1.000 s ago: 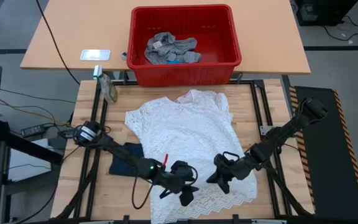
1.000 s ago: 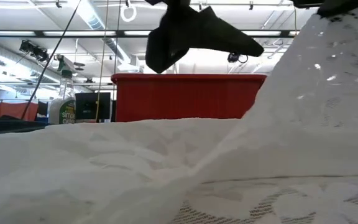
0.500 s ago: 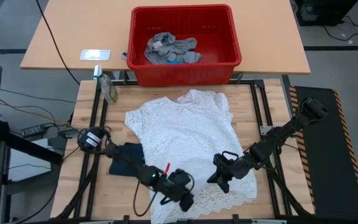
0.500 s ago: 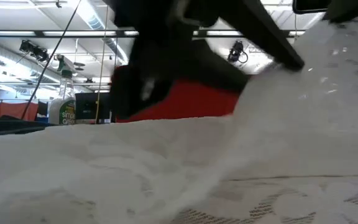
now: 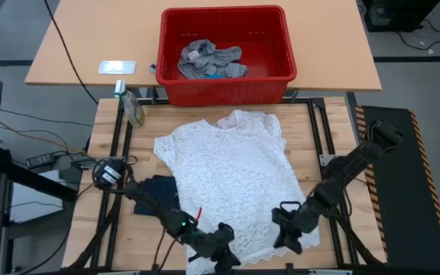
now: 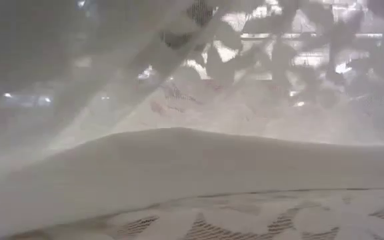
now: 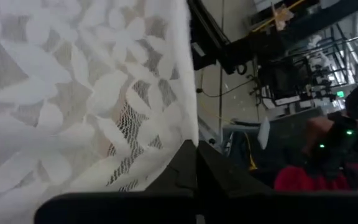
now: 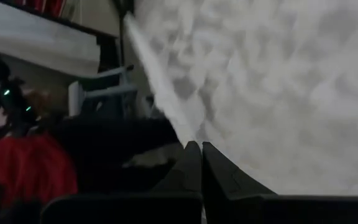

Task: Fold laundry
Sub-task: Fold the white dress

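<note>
Clenched on the white lace top's (image 5: pixel 231 179) hem, our left gripper (image 5: pixel 221 252) sits at 6 o'clock, our right gripper (image 5: pixel 289 233) at 5.

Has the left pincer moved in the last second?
Yes. In the high view the left pincer has slid toward the table's near edge, farther from the red basket, now at the white lace shirt's hem.

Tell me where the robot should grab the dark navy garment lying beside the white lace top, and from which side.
Probably its outer edge, approached from the table's left. The dark navy garment lies flat and folded beside the white lace top. The left gripper and right gripper both sit at the top's near hem.
</note>
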Tool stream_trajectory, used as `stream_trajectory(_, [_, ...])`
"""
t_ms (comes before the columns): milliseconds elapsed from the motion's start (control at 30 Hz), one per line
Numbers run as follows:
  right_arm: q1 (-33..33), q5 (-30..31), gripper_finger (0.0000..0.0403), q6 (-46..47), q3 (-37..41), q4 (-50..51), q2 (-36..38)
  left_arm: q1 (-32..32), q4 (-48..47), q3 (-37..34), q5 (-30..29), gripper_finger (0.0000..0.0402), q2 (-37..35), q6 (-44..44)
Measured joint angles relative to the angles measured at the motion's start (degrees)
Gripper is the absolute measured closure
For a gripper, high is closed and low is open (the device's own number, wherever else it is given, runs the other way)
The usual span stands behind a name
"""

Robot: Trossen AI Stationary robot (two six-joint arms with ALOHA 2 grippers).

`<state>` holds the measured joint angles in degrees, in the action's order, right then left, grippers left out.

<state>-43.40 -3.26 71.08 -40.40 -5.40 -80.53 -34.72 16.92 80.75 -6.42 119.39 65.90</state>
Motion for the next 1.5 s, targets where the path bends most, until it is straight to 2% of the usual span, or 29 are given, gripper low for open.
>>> stream_trajectory(133, [-3.8,0.0,0.0401,3.7,0.0,0.2,0.0,0.2,0.2,0.0,0.9,0.0377,0.0,0.8])
stream_trajectory(300, [-7.6,1.4,0.0383,6.5,0.0,0.0,-2.5,-0.1,0.0,0.0,7.6,0.0359,0.0,2.5])
stream_trajectory(533, [-8.3,0.7,0.0287,11.1,0.0,-2.0,-5.4,1.7,-3.3,0.0,14.1,0.0354,-1.2,2.4])
stream_trajectory(700, [-8.2,1.2,0.0218,16.7,0.0,-1.8,-4.6,3.9,-18.6,0.0,16.2,0.0354,-7.5,-1.8])
stream_trajectory(867, [-7.8,4.6,0.0189,20.1,0.0,1.8,-4.1,7.8,-38.9,0.0,14.4,0.0354,-16.0,-10.0])
stream_trajectory(933, [-7.2,6.8,0.0187,23.1,0.0,9.1,-4.1,10.2,-46.4,0.0,14.0,0.0354,-18.9,-14.0])
stream_trajectory(1033, [-6.5,6.2,0.0186,26.6,0.0,19.7,-4.2,14.6,-56.0,0.0,14.1,0.0354,-23.2,-19.9])
stream_trajectory(1133, [-5.8,2.7,0.0183,27.0,0.0,22.6,-4.2,20.2,-64.9,0.0,14.9,0.0354,-27.7,-26.5])
stream_trajectory(1200, [-5.3,3.5,0.0182,28.5,0.0,22.1,-4.2,24.8,-69.7,0.0,17.4,0.0356,-30.2,-31.8])
stream_trajectory(1400, [-0.7,20.8,0.0192,34.3,0.0,19.7,-4.2,41.3,-81.1,0.0,19.3,0.0393,-33.8,-49.9])
stream_trajectory(1500, [3.3,25.4,0.0202,37.3,0.0,19.0,-4.3,49.8,-85.1,-0.4,19.1,0.0396,-33.3,-58.7])
